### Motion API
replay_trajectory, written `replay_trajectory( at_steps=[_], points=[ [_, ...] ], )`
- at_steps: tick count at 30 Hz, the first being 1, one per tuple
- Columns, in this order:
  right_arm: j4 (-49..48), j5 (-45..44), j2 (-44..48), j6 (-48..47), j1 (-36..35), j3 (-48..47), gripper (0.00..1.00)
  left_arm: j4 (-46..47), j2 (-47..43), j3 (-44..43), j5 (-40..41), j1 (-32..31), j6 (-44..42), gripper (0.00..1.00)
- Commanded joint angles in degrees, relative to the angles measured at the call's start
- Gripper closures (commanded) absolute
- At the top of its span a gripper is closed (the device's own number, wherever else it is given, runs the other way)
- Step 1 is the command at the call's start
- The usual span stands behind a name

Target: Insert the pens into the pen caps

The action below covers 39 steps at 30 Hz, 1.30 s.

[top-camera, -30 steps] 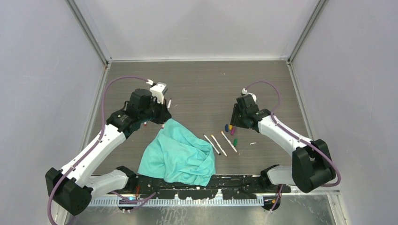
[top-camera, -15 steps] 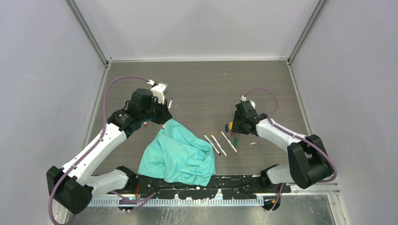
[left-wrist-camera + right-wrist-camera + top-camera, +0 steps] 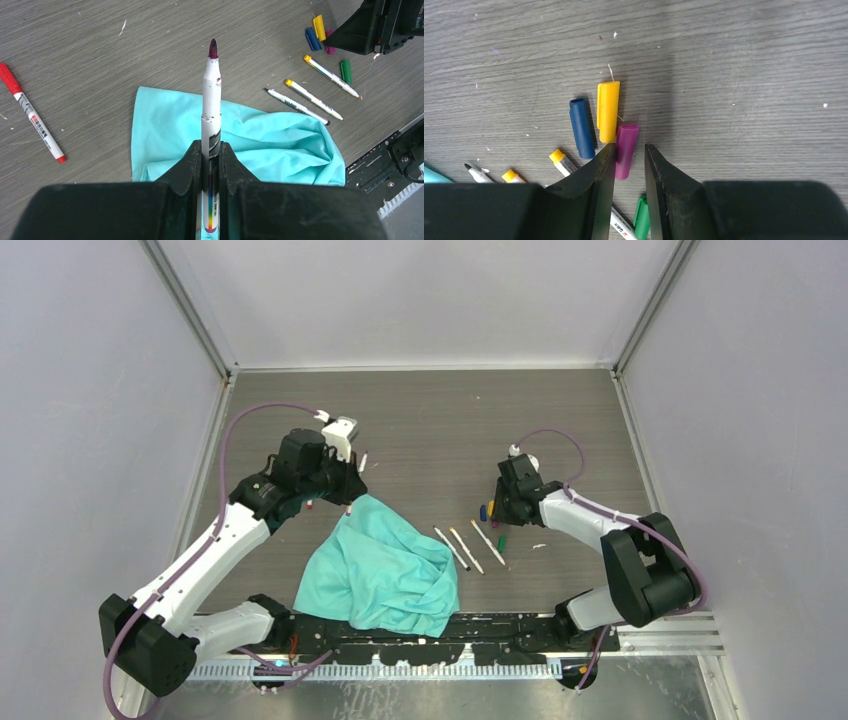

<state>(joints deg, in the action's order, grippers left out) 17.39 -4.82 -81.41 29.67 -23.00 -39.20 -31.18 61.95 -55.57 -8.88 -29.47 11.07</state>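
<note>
My left tool [image 3: 211,150] is clamping a slim white pen [image 3: 211,95]. My right tool [image 3: 630,155], narrowly parted, is straddling a stubby purple cap [image 3: 626,145] on the grainy surface [image 3: 734,70].

The top camera looks down from above and behind the near edge, taking in the whole counter [image 3: 420,410] up to the far wall. The left wrist camera rides high behind the left claw [image 3: 211,148], facing right and down along its held pen [image 3: 211,95]. The right wrist camera sits close over the counter behind the right claw [image 3: 630,152]. All three views share the pen caps [image 3: 608,111].
</note>
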Motion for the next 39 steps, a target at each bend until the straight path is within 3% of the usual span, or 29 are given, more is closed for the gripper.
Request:
replay_trajectory(
  at_steps=[1, 7, 18, 26, 35, 39],
  points=[
    [-1.98, -1.84, -0.33, -1.07, 0.03, -1.02, 0.67, 1.34, -0.19, -1.56, -1.30, 0.16, -0.59, 1.00],
    [0.43, -5.61, 0.01, -1.22, 0.08, -0.99, 0.69, 1.46, 0.32, -1.64, -1.57, 0.16, -0.48, 1.00],
    [-1.52, -2.63, -1.49, -3.19, 0.08, -2.47, 0.62, 1.38, 0.27, -1.56, -1.42, 0.20, -0.49, 1.00],
    [-1.92, -3.40, -3.64, -4.14, 0.08, -3.66, 0.62, 1.38, 0.01, -1.56, -1.30, 0.16, -0.60, 1.00],
    [-0.60, -6.75, -5.26, -4.45, 0.08, -4.31, 0.69, 1.47, 0.26, -1.55, -1.86, 0.17, -0.44, 1.00],
    [-0.74, -6.69, -5.27, -4.23, 0.11, -4.39, 0.82, 1.47, 0.11, -1.56, -1.95, 0.17, -0.50, 1.00]
  ],
)
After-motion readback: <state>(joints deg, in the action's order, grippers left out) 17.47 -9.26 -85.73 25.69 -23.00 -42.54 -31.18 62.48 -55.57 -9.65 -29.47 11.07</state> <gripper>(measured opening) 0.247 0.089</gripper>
